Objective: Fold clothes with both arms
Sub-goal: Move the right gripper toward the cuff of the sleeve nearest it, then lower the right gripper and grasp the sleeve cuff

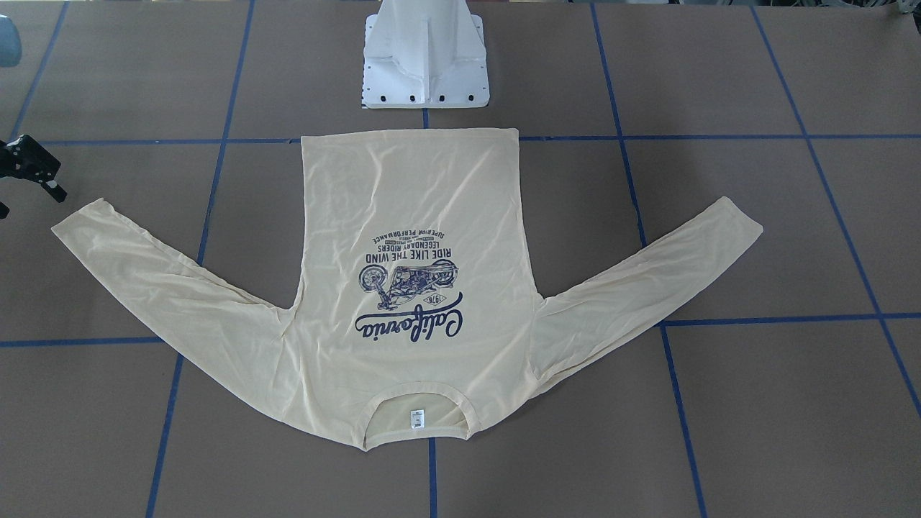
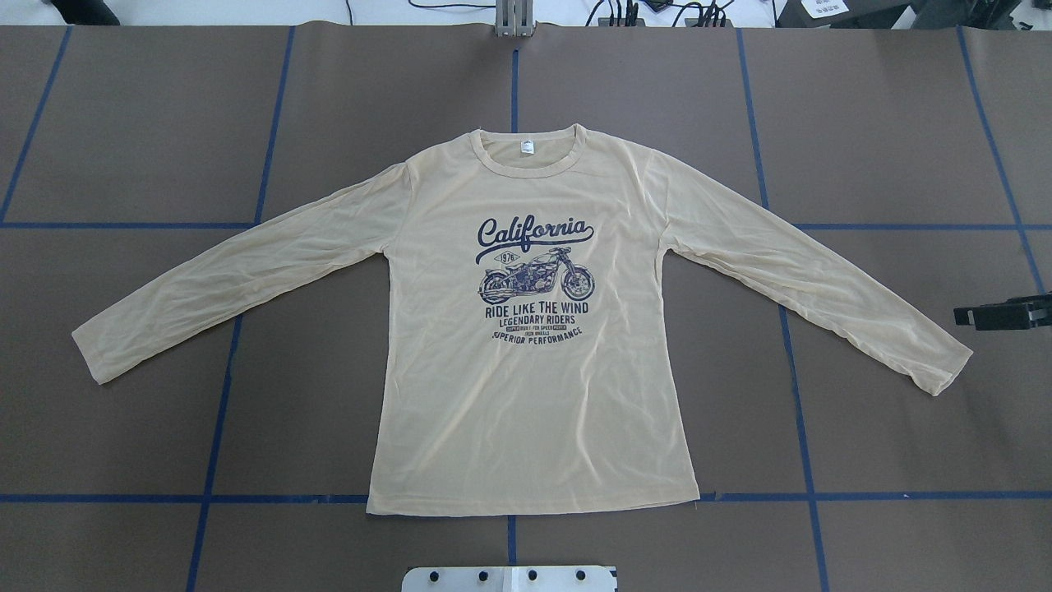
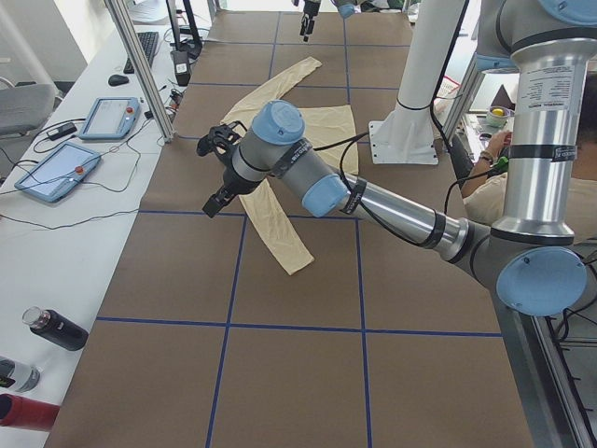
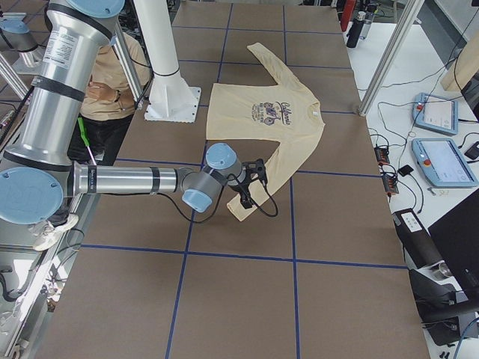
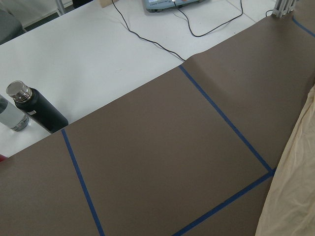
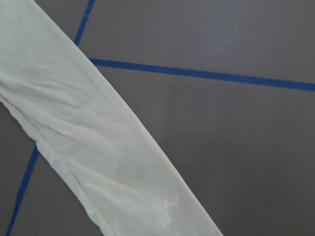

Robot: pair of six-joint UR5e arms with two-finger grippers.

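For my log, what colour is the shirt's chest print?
The chest print is navy blue, clearest in the overhead exterior view.

Bright, even light, faint shadows; print [image 2: 534, 275] on the shirt [image 2: 526, 427] reads sharp.

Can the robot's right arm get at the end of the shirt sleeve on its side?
Probably yes: the right gripper hovers close to that cuff, the sleeve lies flat and uncovered, and nothing stands between them.
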